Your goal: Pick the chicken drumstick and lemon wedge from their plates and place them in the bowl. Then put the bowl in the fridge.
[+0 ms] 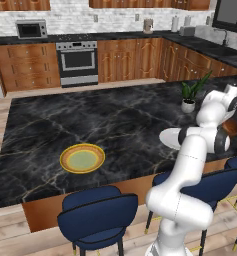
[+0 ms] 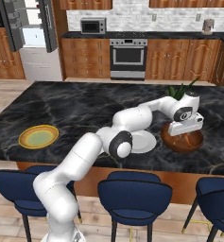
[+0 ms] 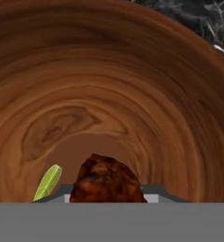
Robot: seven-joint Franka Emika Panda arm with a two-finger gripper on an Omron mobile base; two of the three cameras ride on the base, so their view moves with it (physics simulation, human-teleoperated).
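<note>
Gripper (image 2: 188,133) low over the bowl (image 2: 171,141), at the island's (image 1: 50,120) right end beside the white plate (image 2: 144,143). Hand view: chicken drumstick (image 3: 107,180) between the jaws, apparently clamped at partial width, though the fingertips are hidden, so a release can't be ruled out. Lemon wedge (image 3: 48,182) already lies on the bowl floor just beside it. Yellow-rimmed plate (image 1: 82,158) bare, well apart. Risks: drumstick sticking to a pad on opening and lifting out; the hand knocking the rim and sliding the bowl; fridge (image 2: 30,33) far off, so carrying may tip the contents.

No text, label, brand, number or sign can be read on any thing in these pictures.
</note>
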